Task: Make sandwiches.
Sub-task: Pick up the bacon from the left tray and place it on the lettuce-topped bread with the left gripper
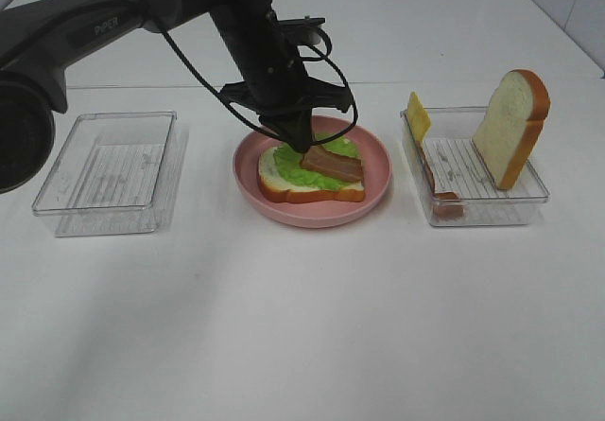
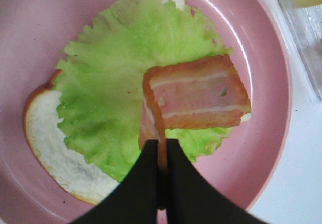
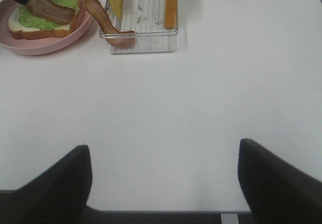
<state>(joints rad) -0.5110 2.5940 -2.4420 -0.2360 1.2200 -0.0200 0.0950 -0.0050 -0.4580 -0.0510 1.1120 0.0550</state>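
Observation:
A bottom bread slice point(image 1: 284, 192) lies on the round pink plate point(image 1: 312, 217) with a green lettuce leaf point(image 1: 291, 167) on it. My left gripper point(image 1: 301, 147) is shut on the end of a brown-pink bacon strip point(image 1: 333, 165), which is bent up to the fingers while its far part rests on the lettuce. The left wrist view shows the fingers point(image 2: 146, 183) pinching the bacon point(image 2: 201, 93) over the lettuce point(image 2: 110, 83). A second bread slice point(image 1: 510, 128), a yellow cheese square point(image 1: 418, 116) and another bacon strip point(image 1: 442, 194) stand in the right tray point(image 1: 492, 208). My right gripper point(image 3: 166, 183) is open and empty above bare table.
A clear tray point(image 1: 109, 170) with nothing in it stands left of the plate. In the right wrist view the plate point(image 3: 45, 48) and the right tray point(image 3: 146, 38) lie far ahead of the gripper. The white table extends forward to its front edge.

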